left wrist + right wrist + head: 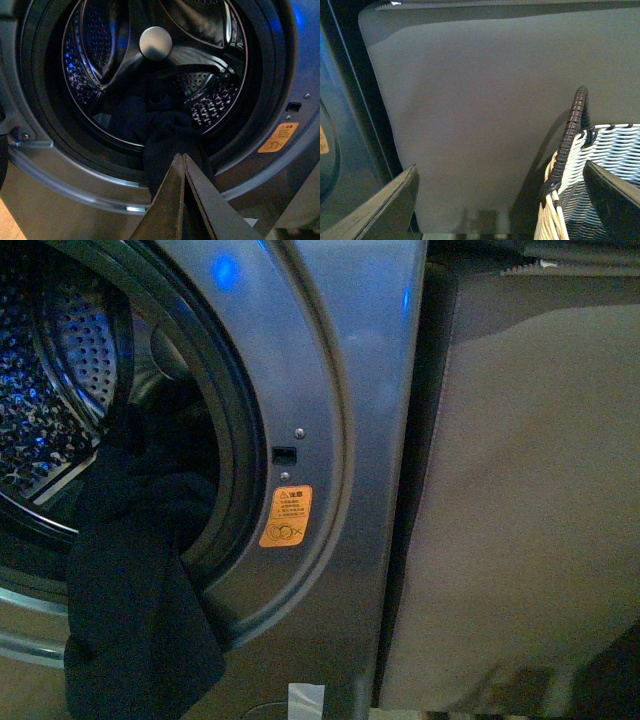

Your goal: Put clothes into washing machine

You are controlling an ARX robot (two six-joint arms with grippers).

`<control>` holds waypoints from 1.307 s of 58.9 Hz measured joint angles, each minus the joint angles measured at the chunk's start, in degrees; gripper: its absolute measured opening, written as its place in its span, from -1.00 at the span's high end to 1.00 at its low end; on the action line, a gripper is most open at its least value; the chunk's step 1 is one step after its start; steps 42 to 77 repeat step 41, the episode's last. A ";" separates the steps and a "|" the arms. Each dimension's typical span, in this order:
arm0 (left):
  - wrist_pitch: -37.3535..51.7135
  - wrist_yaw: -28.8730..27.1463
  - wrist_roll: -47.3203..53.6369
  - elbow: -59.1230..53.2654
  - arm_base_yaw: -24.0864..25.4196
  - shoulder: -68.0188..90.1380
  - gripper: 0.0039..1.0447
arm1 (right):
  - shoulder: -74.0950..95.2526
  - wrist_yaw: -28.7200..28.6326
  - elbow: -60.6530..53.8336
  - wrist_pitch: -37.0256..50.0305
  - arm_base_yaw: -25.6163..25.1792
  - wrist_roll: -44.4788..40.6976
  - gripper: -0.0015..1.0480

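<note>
The clothes (pixel 135 580) hang half in, half out of the washing machine (pixel 330 360) — the dark navy fabric drapes over the black rubber seal (pixel 37 125) and down the front, its upper part lying inside the perforated drum (pixel 100 55). The left gripper (pixel 183 162) has its fingers pressed together with nothing between them, just in front of the hanging fabric. The right gripper (pixel 500 200) is spread wide and empty — facing a flat grey panel (pixel 485 100), beside a white woven basket (pixel 600 165) with a dark handle (pixel 571 125).
</note>
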 joint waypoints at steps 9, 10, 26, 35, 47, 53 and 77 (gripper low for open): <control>-2.56 0.00 0.00 0.00 0.00 -2.56 0.94 | 0.00 0.00 0.00 0.00 0.00 0.02 -0.86; -2.84 0.00 0.00 0.00 0.00 -2.84 0.94 | 0.00 0.00 0.00 0.00 0.00 0.02 -0.86; -14.51 0.00 0.02 0.00 0.00 -12.92 0.94 | 0.00 0.00 0.00 0.00 0.00 0.02 -0.86; -15.37 0.00 0.02 0.02 0.00 -14.91 0.94 | 0.00 0.00 0.00 0.00 0.00 0.02 -0.86; -15.37 0.00 0.00 0.02 0.00 -14.91 0.80 | 0.00 0.00 0.00 0.00 0.00 0.02 -0.86; -15.37 0.00 0.00 0.02 0.00 -14.91 0.80 | 0.00 0.00 0.00 0.00 0.00 0.02 -0.86; -15.37 0.00 0.00 0.02 0.00 -14.91 0.80 | 0.00 0.00 0.00 0.00 0.00 0.02 -0.86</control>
